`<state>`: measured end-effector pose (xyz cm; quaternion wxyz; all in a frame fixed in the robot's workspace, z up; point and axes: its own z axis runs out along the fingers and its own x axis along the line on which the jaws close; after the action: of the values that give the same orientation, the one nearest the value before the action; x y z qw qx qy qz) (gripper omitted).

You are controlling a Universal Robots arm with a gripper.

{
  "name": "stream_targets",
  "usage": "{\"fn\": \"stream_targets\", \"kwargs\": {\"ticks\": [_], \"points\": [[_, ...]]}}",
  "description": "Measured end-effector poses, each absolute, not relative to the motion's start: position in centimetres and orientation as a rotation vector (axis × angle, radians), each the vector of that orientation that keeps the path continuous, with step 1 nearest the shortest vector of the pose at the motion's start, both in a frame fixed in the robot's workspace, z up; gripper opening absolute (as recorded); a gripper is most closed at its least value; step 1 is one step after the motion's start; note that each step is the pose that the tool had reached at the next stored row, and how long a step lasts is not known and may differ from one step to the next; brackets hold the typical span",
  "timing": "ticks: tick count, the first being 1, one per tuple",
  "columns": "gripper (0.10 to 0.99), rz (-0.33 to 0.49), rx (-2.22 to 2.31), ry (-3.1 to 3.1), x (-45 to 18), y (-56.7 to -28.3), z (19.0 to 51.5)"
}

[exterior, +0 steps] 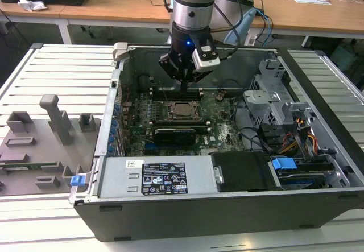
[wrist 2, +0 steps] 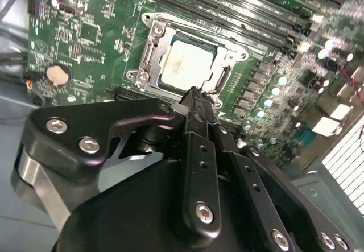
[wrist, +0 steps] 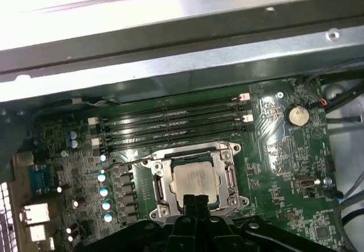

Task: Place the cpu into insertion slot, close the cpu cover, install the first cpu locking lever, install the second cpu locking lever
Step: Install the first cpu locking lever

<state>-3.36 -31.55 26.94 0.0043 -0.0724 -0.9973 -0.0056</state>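
1. Gripper (exterior: 185,82) pinched shut, empty, hovering just above cpu (exterior: 183,110), centre of exterior view.
2. cpu seated in insertion slot (wrist: 159,211); we read cpu cover (wrist: 187,156) as down.
3. Risk: we descend misaligned and the closed tips scrape the cpu.

No print was legible anywhere.
A black label (exterior: 164,178) with white marks sat on the grey power supply (exterior: 119,179), and a small white sticker (exterior: 133,162) lay on the supply just beside the label, toward the exterior view's left. Faint marks crossed the cpu (wrist: 196,181) top in the first wrist view, all unreadable.
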Motion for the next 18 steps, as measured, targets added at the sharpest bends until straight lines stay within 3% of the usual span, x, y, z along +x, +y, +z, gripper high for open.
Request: {"fn": "stream_targets", "kwargs": {"ticks": [18], "points": [[0.106, -0.018, 0.057, -3.142, -4.27, -31.58, 26.89]]}}
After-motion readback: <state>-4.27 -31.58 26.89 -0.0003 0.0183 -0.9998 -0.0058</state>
